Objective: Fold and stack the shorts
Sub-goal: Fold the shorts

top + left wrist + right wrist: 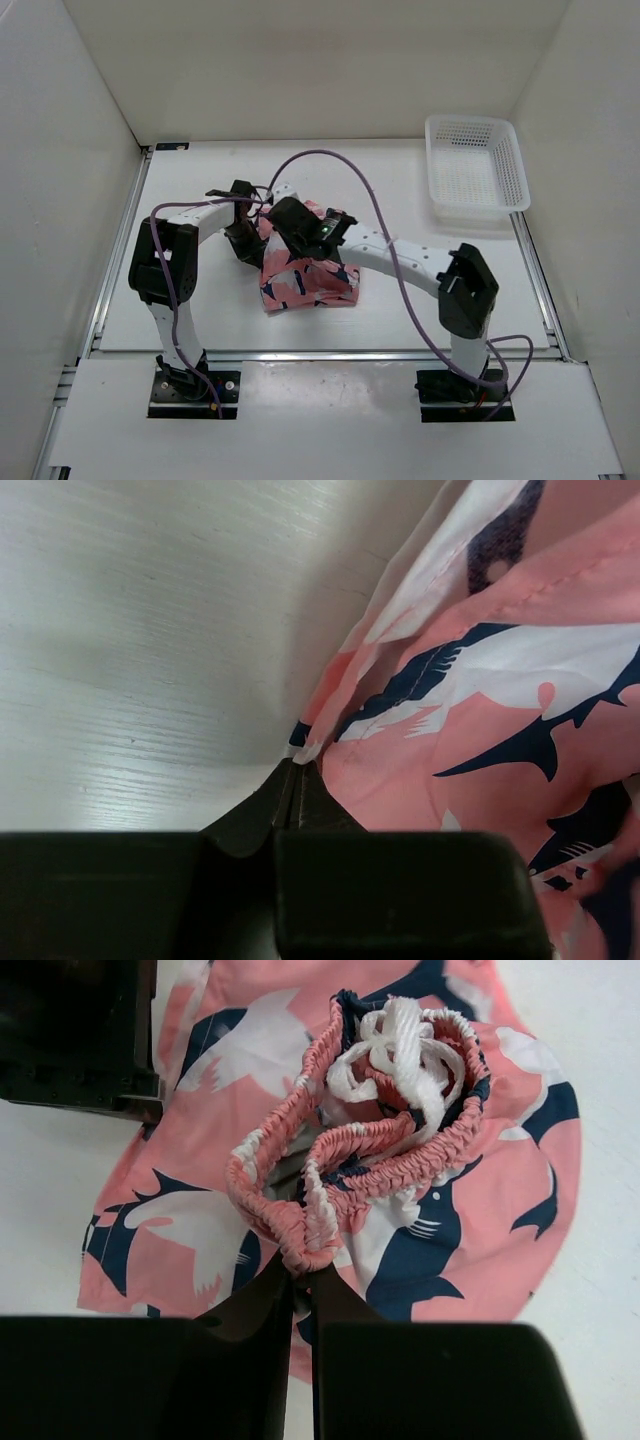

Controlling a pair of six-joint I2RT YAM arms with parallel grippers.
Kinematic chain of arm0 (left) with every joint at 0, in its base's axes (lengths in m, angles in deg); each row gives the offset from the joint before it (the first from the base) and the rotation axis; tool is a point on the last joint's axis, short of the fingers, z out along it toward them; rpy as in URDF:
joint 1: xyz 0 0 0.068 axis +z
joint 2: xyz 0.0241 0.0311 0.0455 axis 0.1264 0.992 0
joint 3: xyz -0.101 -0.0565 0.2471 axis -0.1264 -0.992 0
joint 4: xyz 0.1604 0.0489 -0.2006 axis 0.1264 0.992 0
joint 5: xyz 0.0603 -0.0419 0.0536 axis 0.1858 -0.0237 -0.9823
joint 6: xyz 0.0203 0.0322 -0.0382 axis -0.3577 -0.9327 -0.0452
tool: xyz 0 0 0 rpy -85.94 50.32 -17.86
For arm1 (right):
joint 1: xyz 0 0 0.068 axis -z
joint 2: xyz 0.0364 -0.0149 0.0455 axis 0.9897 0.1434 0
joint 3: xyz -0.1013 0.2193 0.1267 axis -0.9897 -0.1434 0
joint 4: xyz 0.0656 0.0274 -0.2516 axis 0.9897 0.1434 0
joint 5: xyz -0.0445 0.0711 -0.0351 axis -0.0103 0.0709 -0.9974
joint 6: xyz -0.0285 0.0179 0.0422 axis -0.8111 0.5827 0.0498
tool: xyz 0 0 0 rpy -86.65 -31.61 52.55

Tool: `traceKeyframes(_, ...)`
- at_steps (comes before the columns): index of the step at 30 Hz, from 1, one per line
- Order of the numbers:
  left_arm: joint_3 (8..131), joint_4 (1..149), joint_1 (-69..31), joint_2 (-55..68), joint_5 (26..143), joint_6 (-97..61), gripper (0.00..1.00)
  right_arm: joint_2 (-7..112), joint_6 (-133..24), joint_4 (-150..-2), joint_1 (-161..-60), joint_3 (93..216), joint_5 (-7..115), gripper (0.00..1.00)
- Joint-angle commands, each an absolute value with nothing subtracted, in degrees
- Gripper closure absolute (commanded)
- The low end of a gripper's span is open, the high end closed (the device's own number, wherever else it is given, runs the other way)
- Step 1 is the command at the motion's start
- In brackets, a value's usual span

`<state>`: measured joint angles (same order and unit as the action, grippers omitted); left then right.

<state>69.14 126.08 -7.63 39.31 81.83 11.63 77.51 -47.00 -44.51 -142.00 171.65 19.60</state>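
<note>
Bench [222, 300] surface, white and smooth, carries one pair of shorts [305, 282], lying in a rumpled heap near its middle between the two arms. Only one garment shows, so as yet there is nothing to stack it on. One white mesh basket [478, 208] stands well apart at the far right corner.

The shorts look light, thin and limp. They will sag and bunch wherever they are not held, and should slide easily over the bench. The best holds are probably the firm edges, taken at two spread points so the cloth hangs flat.

Two hands work the cloth. The right hand [300, 1268] is pinched narrow on the gathered elastic waistband [300, 1230], which is thick, ribbed and likely to give a sure grip. The left hand [296, 772] is closed tight at the left side of the heap, its tips meeting a thin edge [306, 748] of the fabric. The cloth seems nipped there, though only barely, and so slight a bite could slip.

One white drawstring [395, 1050] lies knotted in a loose tangle inside the waistband opening.
</note>
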Motion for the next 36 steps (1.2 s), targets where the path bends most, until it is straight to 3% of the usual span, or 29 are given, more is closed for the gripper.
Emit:
traceKeyframes(1,70.81,125.14,-7.59,38.82,83.25,11.39,0.9,79.94,-48.82,-44.15,-142.31,176.39,18.92,1.0)
traceKeyframes(11,70.81,125.14,-5.75,37.77,85.62,10.25,0.89,86.71,-48.82,-48.99,-143.37,179.99,26.91,1.0)
traceKeyframes(12,71.33,125.14,-4.87,37.77,86.41,9.12,0.83,86.71,-48.3,-46.82,-143.37,181.21,28.14,0.68)
traceKeyframes(13,71.33,125.14,-4.26,37.77,88.42,8.24,0.71,86.71,-48.29,-46.79,-143.37,181.92,29.63,0.37)
traceKeyframes(14,71.94,125.75,-3.38,36.98,89.22,7.44,0.66,84.28,-47.68,-46.79,-143.37,181.41,29.64,0.2)
traceKeyframes(16,73.61,127.76,-0.66,35.57,90.63,5.69,0.5,79.54,-47.68,-47.32,-142.85,178.96,30.26,0.07)
traceKeyframes(18,76.5,129.52,1.28,33.82,90.63,4.45,0.34,76.45,-47.68,-47.85,-142.23,177.02,31.58,0.07)
traceKeyframes(21,81.16,133.83,1.9,32.15,87.22,3.22,0.32,68.2,-44.52,-48.54,-139.52,170.79,32.71,0.12)
traceKeyframes(23,83.01,135.85,1.9,30.75,84.67,2.69,0.35,65.19,-40.76,-49.43,-137.23,164.83,34.73,0.36)
traceKeyframes(24,84.59,135.86,0.07,30.13,83.53,2.69,0.45,62.74,-39.43,-50.3,-134.34,162.96,35.44,0.5)
traceKeyframes(25,85.3,136.38,-1.08,29.6,81.6,2.69,0.48,61.94,-38.29,-51.09,-132.92,161.21,36.23,0.75)
traceKeyframes(27,87.58,136.39,-4.58,29.59,81.58,2.07,0.5,61.32,-35.82,-51.1,-128.46,158.12,39.39,0.84)
traceKeyframes(28,88.29,136.39,-5.73,29.59,81.58,1.47,0.5,61.31,-35.29,-51.1,-127.21,157.5,40.62,0.84)
traceKeyframes(30,89.43,136.39,-9.33,31.61,81.06,0.85,0.34,61.31,-34.5,-51.1,-124.31,156.71,42.73,0.76)
traceKeyframes(31,90.05,136.39,-10.31,32.57,81.05,0.06,0.24,62.01,-34.5,-51.1,-123.6,156.18,44.39,0.6)
traceKeyframes(32,90.05,136.39,-11.1,33.71,81.75,-0.56,0.12,62.02,-34.5,-50.4,-122.9,156.18,45.02,0.52)
traceKeyframes(34,90.05,136.39,-13.11,37.4,82.37,-1.35,0.09,62.54,-33.88,-49.88,-120.87,156.18,45.89,0.4)
traceKeyframes(35,90.05,135.86,-13.65,38.63,82.37,-1.35,0.08,63.07,-33.88,-49.87,-119.56,155.4,46.51,0.29)
traceKeyframes(36,90.05,135.25,-13.66,39.69,83.07,-1.96,0.1,63.07,-33.18,-49.87,-119.03,155.39,47.82,0.29)
